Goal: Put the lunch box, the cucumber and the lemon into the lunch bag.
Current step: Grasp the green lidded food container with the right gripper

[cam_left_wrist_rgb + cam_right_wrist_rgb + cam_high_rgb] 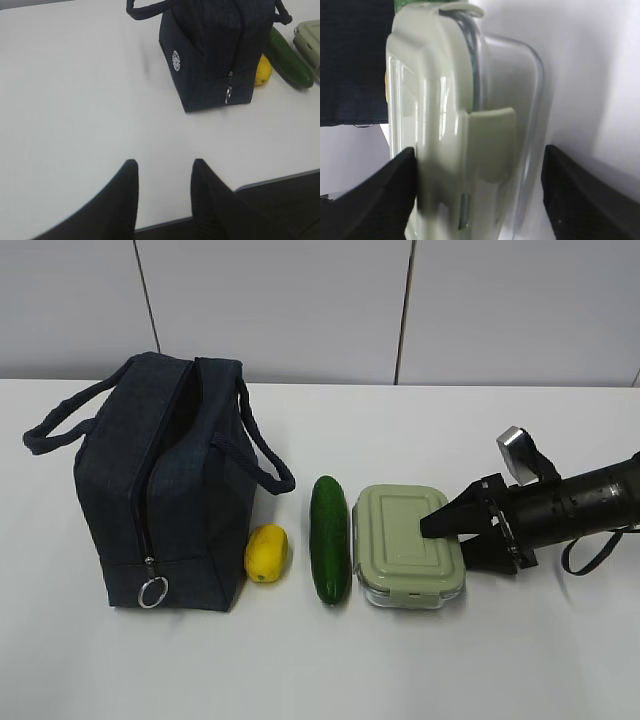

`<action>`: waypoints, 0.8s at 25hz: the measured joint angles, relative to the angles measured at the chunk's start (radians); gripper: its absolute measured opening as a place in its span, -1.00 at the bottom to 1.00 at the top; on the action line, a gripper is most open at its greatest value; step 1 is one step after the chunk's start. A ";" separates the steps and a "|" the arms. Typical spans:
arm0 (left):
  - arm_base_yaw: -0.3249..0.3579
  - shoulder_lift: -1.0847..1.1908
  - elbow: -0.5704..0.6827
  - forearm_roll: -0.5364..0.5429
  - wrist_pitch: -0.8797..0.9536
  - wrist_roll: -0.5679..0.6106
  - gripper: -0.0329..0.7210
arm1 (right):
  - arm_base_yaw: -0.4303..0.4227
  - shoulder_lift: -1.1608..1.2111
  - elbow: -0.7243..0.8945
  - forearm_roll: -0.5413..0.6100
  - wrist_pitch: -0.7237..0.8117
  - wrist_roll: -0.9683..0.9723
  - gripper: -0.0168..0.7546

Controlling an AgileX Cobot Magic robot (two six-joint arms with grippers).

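A: What's the setting?
B: A white table [520, 660] before grey wall panels [270, 300].
A: And the grippers?
B: The right gripper [432, 527] straddles the lunch box [400, 540], jaws apart; the left gripper [162, 192] hovers part-open over bare table.

Black cylindrical arm [585, 505] with a looping black cable and matte black tapered pincer [437, 525].

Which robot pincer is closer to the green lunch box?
The right pincer. Its open fingers sit on either side of the lunch box, one over the lid. The left pincer is far off, open over bare table, on the far side of the lunch bag.
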 joint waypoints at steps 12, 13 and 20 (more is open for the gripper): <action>0.000 0.000 0.000 0.000 0.000 0.000 -0.28 | 0.000 0.013 0.000 0.032 0.006 -0.015 0.52; 0.000 0.000 0.000 0.000 0.000 0.000 -0.28 | 0.000 0.013 0.000 0.032 0.006 -0.016 0.52; 0.000 0.000 0.000 0.000 0.000 0.000 -0.28 | 0.000 0.013 -0.004 0.013 0.007 -0.018 0.52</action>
